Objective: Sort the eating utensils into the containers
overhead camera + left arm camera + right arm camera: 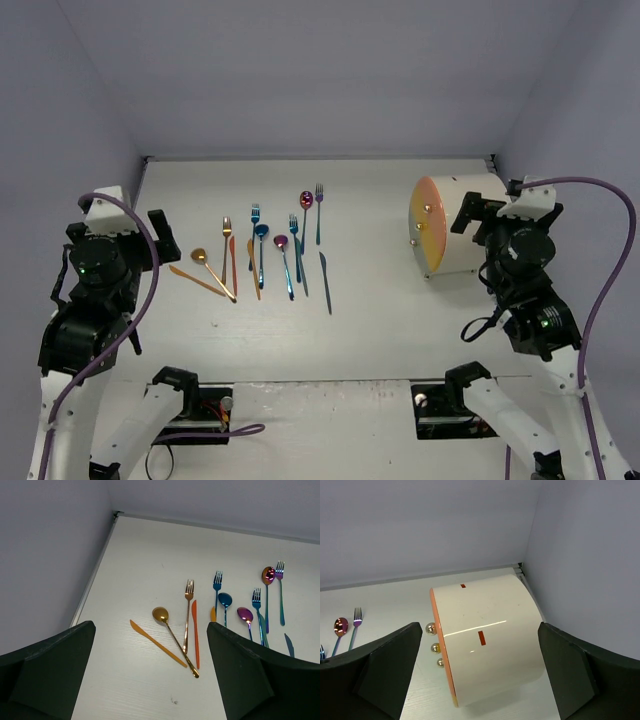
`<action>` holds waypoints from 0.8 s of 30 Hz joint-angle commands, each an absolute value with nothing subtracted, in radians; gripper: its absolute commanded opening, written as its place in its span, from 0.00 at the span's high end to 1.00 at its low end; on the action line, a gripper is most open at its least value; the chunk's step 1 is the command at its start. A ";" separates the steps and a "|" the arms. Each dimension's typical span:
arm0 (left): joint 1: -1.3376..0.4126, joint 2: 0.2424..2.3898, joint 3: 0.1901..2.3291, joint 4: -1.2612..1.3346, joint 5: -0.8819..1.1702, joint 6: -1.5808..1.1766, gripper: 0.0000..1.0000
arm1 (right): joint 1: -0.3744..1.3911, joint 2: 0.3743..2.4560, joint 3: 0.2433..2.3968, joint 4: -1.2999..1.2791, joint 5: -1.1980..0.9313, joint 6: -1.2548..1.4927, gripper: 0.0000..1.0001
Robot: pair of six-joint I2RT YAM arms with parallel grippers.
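The eating utensils (261, 250) lie in a loose row left of the table's centre: gold and orange ones (161, 614) on the left, blue (225, 600) and magenta-purple (268, 575) further right. My left gripper (120, 232) hangs left of them, open and empty, and its dark fingers (50, 670) frame the gold spoon and orange knife (155, 642). The containers are in a white cylinder cabinet (460, 225) with an orange and yellow front (440, 645) and three gold knobs (430, 628). My right gripper (480, 625) hovers open at the cabinet's back end, holding nothing.
Grey walls close the table in at the back and on both sides, and the cabinet stands near the right wall. A raised rim (95, 570) runs along the table's left edge. The arm bases (190, 400) sit at the near edge.
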State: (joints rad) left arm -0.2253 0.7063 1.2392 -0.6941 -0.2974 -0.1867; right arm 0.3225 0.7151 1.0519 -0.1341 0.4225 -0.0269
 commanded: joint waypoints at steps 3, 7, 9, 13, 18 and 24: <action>-0.265 0.679 1.235 -0.696 -0.361 -0.179 0.07 | 0.330 0.827 1.115 -0.080 0.393 -0.068 0.00; -0.275 0.668 1.204 -0.717 -0.372 -0.184 0.07 | 0.330 0.912 1.156 -0.080 0.353 -0.094 0.00; -0.277 0.668 1.191 -0.734 -0.365 -0.198 0.07 | 0.335 0.961 1.186 -0.083 0.343 -0.101 0.00; -0.287 0.671 1.182 -0.773 -0.344 -0.219 0.07 | 0.401 1.051 1.232 -0.101 0.444 -0.143 0.00; -0.298 0.669 1.169 -0.803 -0.336 -0.232 0.07 | 0.611 1.199 1.288 -0.110 0.711 -0.241 0.00; -0.306 0.667 1.144 -0.815 -0.298 -0.251 0.07 | 0.748 1.368 1.371 -0.151 0.913 -0.279 0.00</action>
